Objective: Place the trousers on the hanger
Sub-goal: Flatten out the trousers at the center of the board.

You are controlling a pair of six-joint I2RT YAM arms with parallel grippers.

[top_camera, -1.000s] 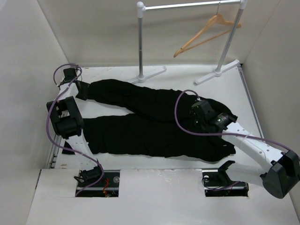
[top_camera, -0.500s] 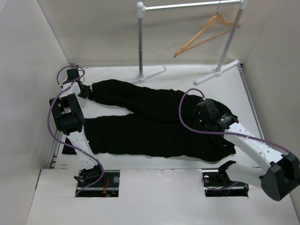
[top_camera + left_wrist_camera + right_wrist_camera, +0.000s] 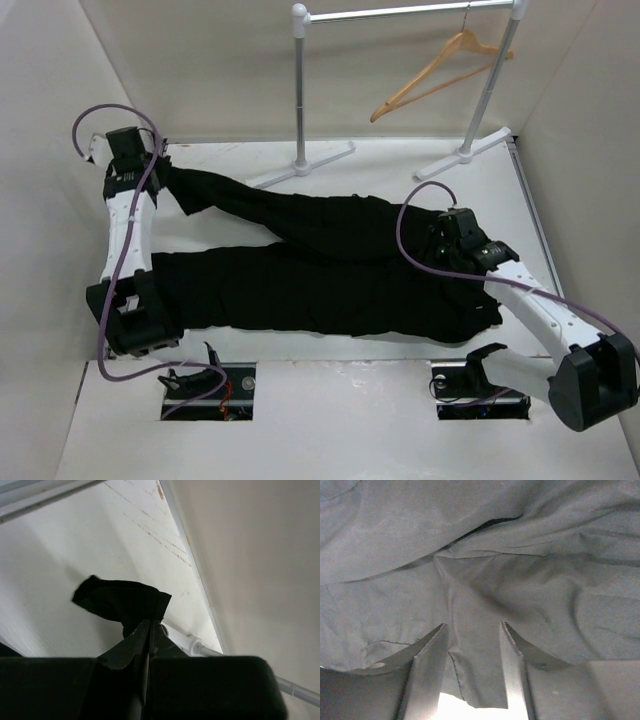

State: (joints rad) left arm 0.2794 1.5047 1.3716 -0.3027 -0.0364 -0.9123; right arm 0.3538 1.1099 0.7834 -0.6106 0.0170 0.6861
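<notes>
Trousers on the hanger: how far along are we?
Early. Done: nothing hung; the hanger hangs bare on the rail. In hand: the left gripper is shut on a leg end of the trousers, raised off the table; the right gripper is at the waist, fingers open above the fabric, nothing gripped. Left: carry the trousers back and drape them over the hanger's bar.

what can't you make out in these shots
Top view: waistband, hidden under the right tool.
Left wrist view: left tool body blocks the lower frame.
Top view: hanger hook, too thin to trace.
</notes>
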